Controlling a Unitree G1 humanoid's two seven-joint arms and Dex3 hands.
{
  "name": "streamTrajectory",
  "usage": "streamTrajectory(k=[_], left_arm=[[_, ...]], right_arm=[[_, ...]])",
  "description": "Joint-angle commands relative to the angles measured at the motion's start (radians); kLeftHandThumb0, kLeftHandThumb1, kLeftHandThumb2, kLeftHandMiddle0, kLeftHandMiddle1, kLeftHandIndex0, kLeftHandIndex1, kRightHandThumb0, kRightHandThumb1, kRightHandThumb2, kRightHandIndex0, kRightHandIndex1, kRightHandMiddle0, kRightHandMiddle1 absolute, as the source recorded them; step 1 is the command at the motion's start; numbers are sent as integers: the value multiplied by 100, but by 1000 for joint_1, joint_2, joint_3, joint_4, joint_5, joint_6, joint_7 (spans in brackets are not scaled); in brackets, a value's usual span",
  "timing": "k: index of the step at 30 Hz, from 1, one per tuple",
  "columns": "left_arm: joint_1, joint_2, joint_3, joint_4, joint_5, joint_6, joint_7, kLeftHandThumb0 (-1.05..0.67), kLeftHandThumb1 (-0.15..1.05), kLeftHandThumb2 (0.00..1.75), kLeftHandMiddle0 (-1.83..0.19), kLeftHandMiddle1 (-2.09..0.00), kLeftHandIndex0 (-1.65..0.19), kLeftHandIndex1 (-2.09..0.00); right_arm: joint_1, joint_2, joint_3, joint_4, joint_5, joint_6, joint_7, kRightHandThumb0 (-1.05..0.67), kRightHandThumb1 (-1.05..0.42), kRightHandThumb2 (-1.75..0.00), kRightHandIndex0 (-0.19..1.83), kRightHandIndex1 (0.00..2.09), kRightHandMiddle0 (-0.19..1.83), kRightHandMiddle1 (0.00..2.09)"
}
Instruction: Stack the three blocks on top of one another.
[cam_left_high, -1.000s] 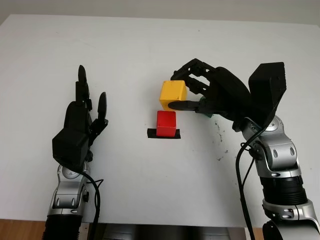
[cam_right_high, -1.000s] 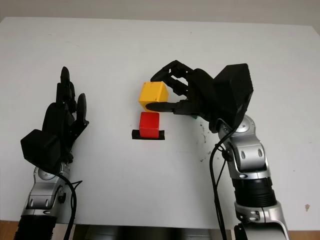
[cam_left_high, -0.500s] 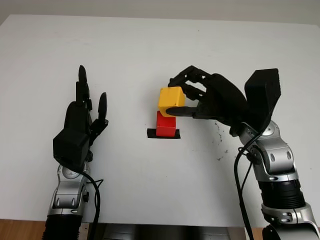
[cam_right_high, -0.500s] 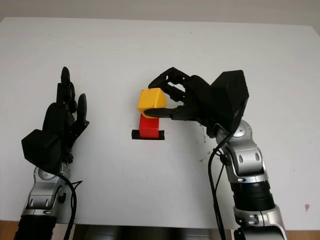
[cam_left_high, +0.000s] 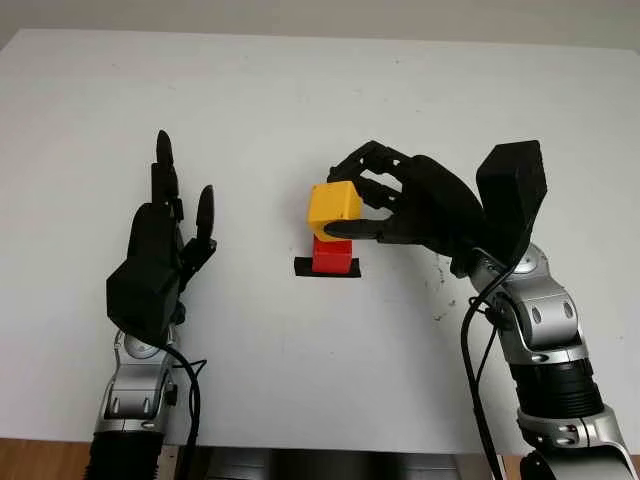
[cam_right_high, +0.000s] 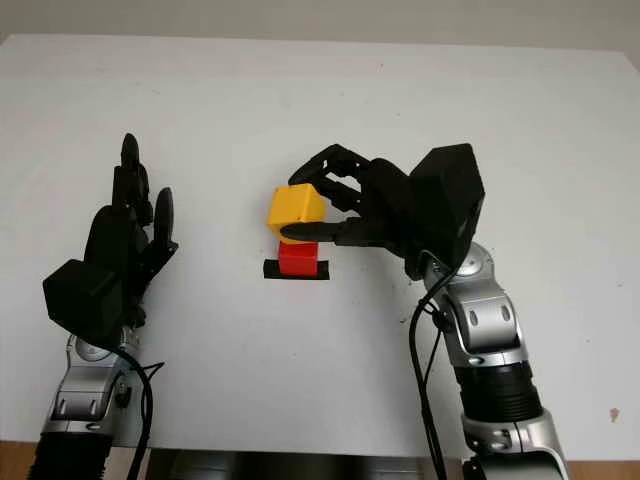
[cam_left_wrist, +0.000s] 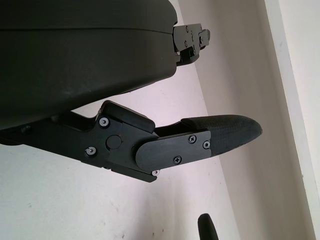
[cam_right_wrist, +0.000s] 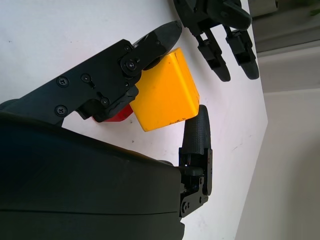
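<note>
My right hand (cam_left_high: 342, 200) is shut on a yellow block (cam_left_high: 335, 204), thumb under its near side and fingers (cam_left_high: 372, 170) over its far side. It holds the block directly over a red block (cam_left_high: 333, 259), hiding the red top; the yellow block looks slightly tilted, and I cannot tell if the two touch. The red block stands on a black tape mark (cam_left_high: 327, 269) in the middle of the white table (cam_left_high: 300, 90). The right wrist view shows the yellow block (cam_right_wrist: 167, 92) between the fingers with the red block (cam_right_wrist: 120, 114) just behind it. My left hand (cam_left_high: 165, 240) is open, raised at the left, well away from the blocks.
Small dark scuff marks (cam_left_high: 440, 275) dot the table to the right of the blocks, under my right forearm. The table's near edge (cam_left_high: 330, 445) runs along the bottom of the head views.
My right hand has carried the yellow block left and down, from beside and above the red block to directly over it. The left hand has not moved.
</note>
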Motion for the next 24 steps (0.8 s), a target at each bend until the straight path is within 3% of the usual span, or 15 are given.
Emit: streamTrajectory(k=[1,16,24], left_arm=[[24,0,1,-20,-3,2,-1,-83,105,61,16,-5,13,-6],[30,-2,-2,-36,8,15,5,-82,105,61,15,-6,11,-6],[38,-2,1,-44,-8,21,-4,-82,105,60,15,-5,12,-5]], right_arm=[[-5,3,10,5,-2,-7,3,-45,-94,-5,26,6,35,175],[-6,-16,39,41,-40,-39,27,-45,-94,-5,26,6,34,174],[2,-52,56,51,-116,-133,34,-49,-93,-5,29,8,37,173]])
